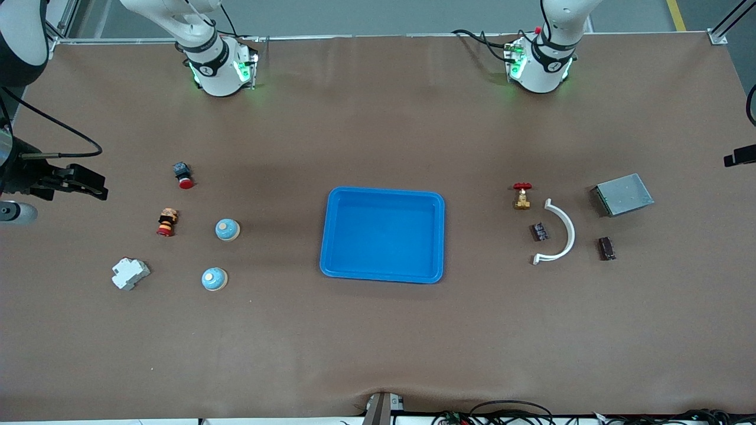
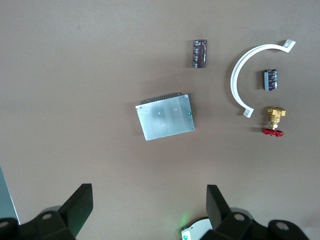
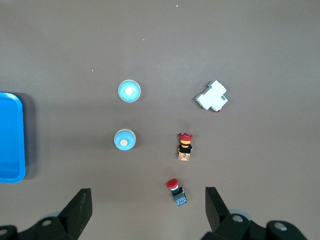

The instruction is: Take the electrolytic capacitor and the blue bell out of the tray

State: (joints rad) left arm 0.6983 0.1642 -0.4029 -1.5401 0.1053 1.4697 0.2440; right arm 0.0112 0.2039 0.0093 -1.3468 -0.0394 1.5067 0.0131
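Already the bright blue shallow plastic tray (image 1: 383,235) sits bare mid-surface, dark capacitors (image 1: 538,231) and blue bells (image 1: 227,229) outside; both jaws open aloft, so any reach risks disturbing finished work.

The tray (image 1: 383,234) sat mid-table; two bells (image 1: 227,229) (image 1: 214,279) lay toward the right arm's end, two capacitors (image 1: 538,231) (image 1: 606,248) flanking a curved bracket (image 1: 561,233) toward the left arm's

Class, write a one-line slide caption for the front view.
Empty blue tray mid-table, two blue bells and two capacitors lying outside it.
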